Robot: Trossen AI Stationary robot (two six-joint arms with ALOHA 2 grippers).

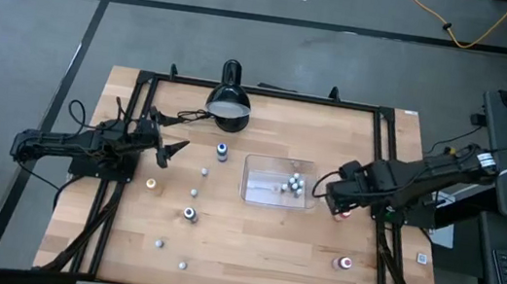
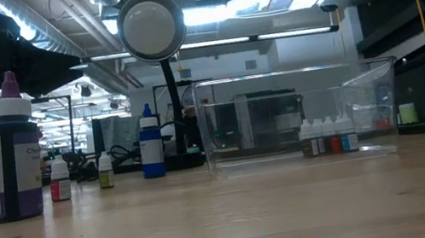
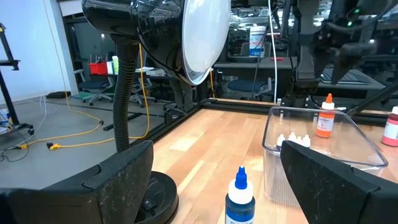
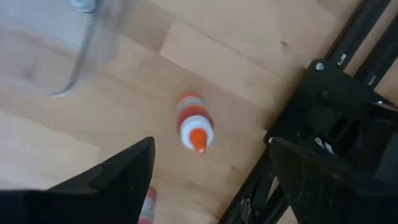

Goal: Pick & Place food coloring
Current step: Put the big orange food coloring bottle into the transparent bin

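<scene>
Your right tool (image 4: 205, 180) is spread wide and holds nothing. It hangs right over the orange-top bottle (image 4: 195, 129), which stands up on the table (image 1: 250, 240) just beside the tray (image 1: 249, 192). The tip points up at the tool, so you can go straight down. The black frame (image 4: 336, 93) is close on one side, and another bottle (image 4: 145, 208) sits near one finger. Your left tool (image 3: 214, 186) is spread too, waiting by the lamp (image 1: 228, 99), near a blue-top bottle (image 3: 240, 198).

orange-capped bottle (image 4: 195, 129), black lamp (image 1: 229, 97) — clear tray (image 1: 252, 193)
</scene>
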